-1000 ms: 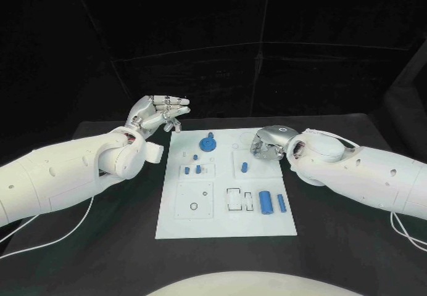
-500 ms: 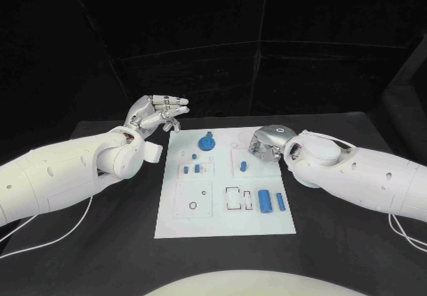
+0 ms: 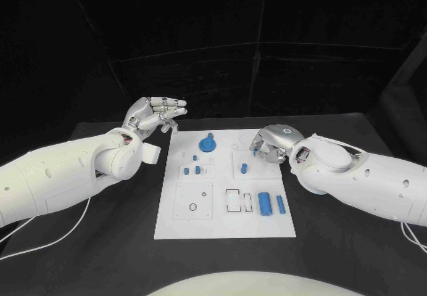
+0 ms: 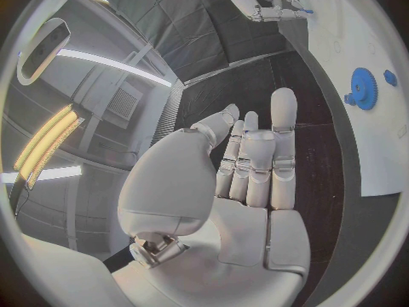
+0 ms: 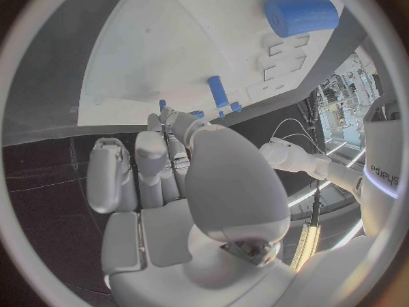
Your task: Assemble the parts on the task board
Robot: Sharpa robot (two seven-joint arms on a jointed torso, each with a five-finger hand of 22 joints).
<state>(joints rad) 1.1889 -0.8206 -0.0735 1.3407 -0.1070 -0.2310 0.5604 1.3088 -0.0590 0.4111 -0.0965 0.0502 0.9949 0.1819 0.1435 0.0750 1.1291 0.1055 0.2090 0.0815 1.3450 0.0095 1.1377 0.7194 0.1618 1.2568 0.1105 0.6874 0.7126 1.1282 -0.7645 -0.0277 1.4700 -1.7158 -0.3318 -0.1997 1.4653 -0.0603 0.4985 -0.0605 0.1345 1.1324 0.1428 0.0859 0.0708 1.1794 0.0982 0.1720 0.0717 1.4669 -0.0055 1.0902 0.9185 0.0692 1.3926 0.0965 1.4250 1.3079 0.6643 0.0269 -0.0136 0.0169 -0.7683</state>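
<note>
So the black desk [image 3: 98, 246] fills most of the head view, with the white task board [image 3: 182, 229] dead center of the frame. The left hand [image 3: 157, 113] sits up in the upper left, raised off the board, fingers loosely curled with nothing in them; its wrist cam shows the palm [image 4: 238, 184] bare, which you can't really confirm from above. The right hand [image 3: 269, 143] is at the board's upper right edge, fingers bent down, and it's grasping a small blue peg. The blue gear [image 3: 207, 144] is upper center, the cylinder [image 3: 264, 202] lower right, and the small blue pegs [image 3: 191, 168] mid-board. The right wrist cam catches part of a logo on the robot's body, too cut off to read.
</note>
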